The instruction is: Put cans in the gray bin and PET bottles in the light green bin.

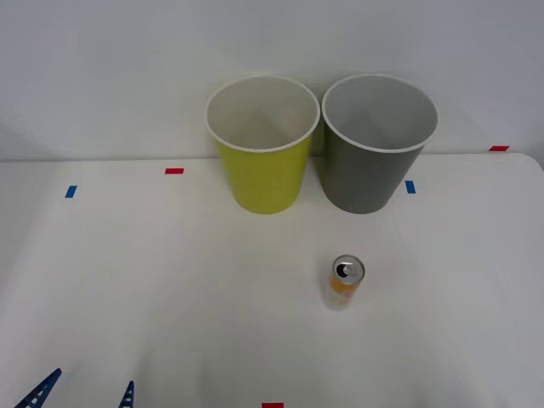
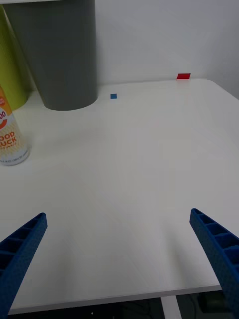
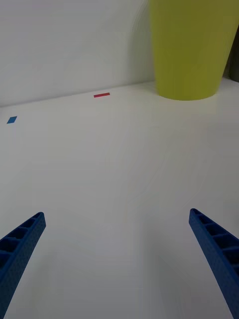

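Observation:
An orange and pale yellow can [image 1: 345,282] stands upright on the white table, in front of the gray bin [image 1: 365,174]. The light green bin [image 1: 259,178] stands just left of the gray bin, both upright at the back. PET bottles are out of view. My left gripper [image 1: 85,396] is open, low at the near left edge, far from the can. In the left wrist view it [image 3: 117,214] faces the light green bin [image 3: 191,55]. My right gripper [image 2: 118,214] is open over bare table, with the can [image 2: 10,134] and the gray bin [image 2: 55,55] off to one side ahead.
Small red tape marks [image 1: 174,171] and blue tape marks [image 1: 70,191] dot the table [image 1: 170,280]. A white wall rises right behind the bins. The table's right edge [image 2: 226,94] runs well to the right of the gray bin.

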Robot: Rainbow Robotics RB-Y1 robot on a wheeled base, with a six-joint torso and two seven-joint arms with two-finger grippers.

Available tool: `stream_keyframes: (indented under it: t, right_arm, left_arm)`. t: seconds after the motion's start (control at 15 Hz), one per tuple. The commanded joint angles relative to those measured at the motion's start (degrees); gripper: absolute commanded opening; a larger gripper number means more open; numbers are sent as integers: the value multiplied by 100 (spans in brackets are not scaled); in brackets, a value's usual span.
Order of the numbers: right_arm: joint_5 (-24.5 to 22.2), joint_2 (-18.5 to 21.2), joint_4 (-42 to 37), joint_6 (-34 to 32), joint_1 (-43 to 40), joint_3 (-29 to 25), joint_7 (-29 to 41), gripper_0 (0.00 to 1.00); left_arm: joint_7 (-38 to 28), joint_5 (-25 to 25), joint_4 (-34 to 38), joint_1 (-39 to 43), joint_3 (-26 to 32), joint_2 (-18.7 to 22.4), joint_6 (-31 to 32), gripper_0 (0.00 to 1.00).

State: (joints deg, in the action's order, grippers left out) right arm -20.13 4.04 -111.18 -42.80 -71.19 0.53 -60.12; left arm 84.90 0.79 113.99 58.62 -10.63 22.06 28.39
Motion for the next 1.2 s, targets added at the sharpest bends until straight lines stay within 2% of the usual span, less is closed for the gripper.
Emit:
stream_keyframes:
  t: [0.07, 1.2]
  right_arm:
    - [0, 0, 0, 0, 0, 0, 0, 100]
    - [0, 0, 0, 0, 0, 0, 0, 100]
  left_arm:
    - [0, 0, 0, 0, 0, 0, 0, 100]
    - [0, 0, 0, 0, 0, 0, 0, 100]
